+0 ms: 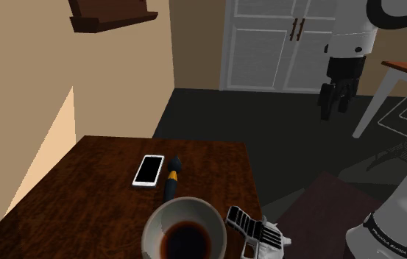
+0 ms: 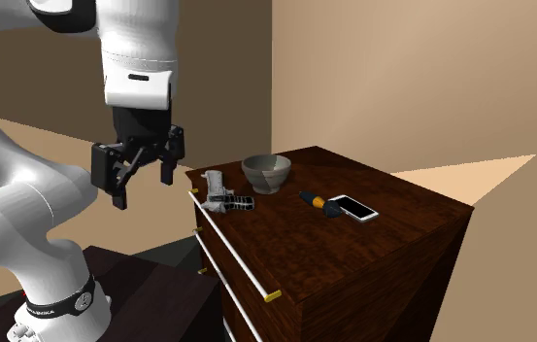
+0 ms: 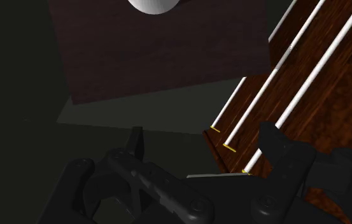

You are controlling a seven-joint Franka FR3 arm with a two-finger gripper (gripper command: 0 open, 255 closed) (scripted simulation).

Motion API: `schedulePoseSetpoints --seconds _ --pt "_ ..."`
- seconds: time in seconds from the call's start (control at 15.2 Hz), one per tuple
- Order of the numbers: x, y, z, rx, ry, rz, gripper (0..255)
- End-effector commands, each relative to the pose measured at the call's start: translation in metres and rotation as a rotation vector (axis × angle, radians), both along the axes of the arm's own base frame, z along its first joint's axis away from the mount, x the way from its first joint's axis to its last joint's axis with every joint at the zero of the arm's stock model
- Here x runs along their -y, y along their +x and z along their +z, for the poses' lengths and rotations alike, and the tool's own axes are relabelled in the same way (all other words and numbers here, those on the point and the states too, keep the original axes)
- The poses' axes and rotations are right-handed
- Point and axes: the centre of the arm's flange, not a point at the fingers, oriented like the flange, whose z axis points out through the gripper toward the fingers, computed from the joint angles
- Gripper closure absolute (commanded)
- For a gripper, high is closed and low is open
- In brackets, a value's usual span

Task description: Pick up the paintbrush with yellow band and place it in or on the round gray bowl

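The paintbrush (image 1: 172, 179) (image 2: 320, 203), dark with a yellow band, lies flat on the dark wooden dresser top (image 1: 76, 191) between a phone and the bowl. The round grey bowl (image 1: 185, 232) (image 2: 266, 173) stands upright near the dresser's front edge. My gripper (image 1: 336, 110) (image 2: 145, 189) (image 3: 209, 149) hangs in the air off the dresser's drawer side, well away from the brush. It is open, and nothing is between its fingers (image 3: 282, 149).
A white-framed phone (image 1: 149, 171) (image 2: 353, 208) lies beside the brush tip. A grey and white gun-shaped object (image 1: 257, 232) (image 2: 225, 194) rests by the bowl at the dresser's edge. Drawer fronts with long white handles (image 3: 257, 108) face the gripper. White cabinet doors (image 1: 282, 44) stand behind.
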Motion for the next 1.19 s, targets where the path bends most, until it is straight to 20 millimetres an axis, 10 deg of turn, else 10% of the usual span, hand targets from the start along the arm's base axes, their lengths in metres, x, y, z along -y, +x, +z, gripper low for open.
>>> schedulePoseSetpoints --seconds 0.0,1.12 --pt "0.0 0.0 0.0 0.0 0.0 0.0 0" --pt "-0.195 0.058 -0.068 0.08 0.004 -0.195 0"
